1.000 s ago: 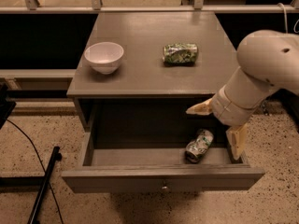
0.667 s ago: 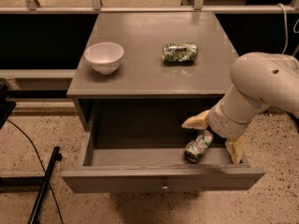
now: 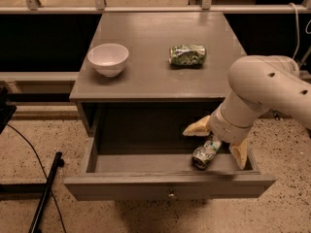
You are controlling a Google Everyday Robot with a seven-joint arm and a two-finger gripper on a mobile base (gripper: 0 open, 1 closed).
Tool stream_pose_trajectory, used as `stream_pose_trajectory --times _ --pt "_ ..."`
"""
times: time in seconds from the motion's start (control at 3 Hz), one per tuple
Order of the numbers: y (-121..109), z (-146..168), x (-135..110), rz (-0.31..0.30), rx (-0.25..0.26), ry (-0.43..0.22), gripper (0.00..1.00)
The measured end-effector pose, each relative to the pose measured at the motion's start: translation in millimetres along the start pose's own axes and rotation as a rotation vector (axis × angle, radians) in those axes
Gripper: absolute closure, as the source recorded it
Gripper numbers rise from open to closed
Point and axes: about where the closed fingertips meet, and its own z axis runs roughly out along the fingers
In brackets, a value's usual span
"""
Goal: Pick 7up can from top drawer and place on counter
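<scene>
Can, count: two cans, one in the drawer and another on the counter.
Can, place: inside the drawer (image 3: 146, 186), right part, near the front panel, lying on the drawer floor.
Can, axis: on its side, its long axis slanting from near-left to far-right.
Can, facing: one silver end points near-left, toward the drawer front.
Drawer, count: one, pulled out, with one small knob (image 3: 170, 194) mid-front.
Counter, count: one counter (image 3: 150, 38), directly above the drawer.
Bowl, count: one white bowl (image 3: 108, 58), upright, on the left of the counter.
Other can, count: one green-and-silver can on its side, right of centre on the counter, well apart from the bowl.
Gripper, count: my one gripper (image 3: 214, 148), down in the right part of the drawer, over the can.
Gripper, state: two fingers (image 3: 198, 127) spread wide, one to the far-left of the can and one to its right; the can lies between them.
Arm, count: my one arm (image 3: 262, 89), entering from the right.
Hidden: the can's far end is under my wrist.
Cut off: my arm, at the right edge.
Unclear: whether either finger touches the can.
</scene>
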Motion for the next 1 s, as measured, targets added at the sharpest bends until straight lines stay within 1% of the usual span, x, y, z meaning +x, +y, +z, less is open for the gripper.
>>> stream_pose_trajectory --times 0.33,0.67,1.0 --pt "-1 15 17 -0.022 -0.017 0.040 0.00" --pt "1 30 37 -0.024 0.029 0.075 0.00" --pt "-4 50 51 -0.035 0.061 0.113 0.00"
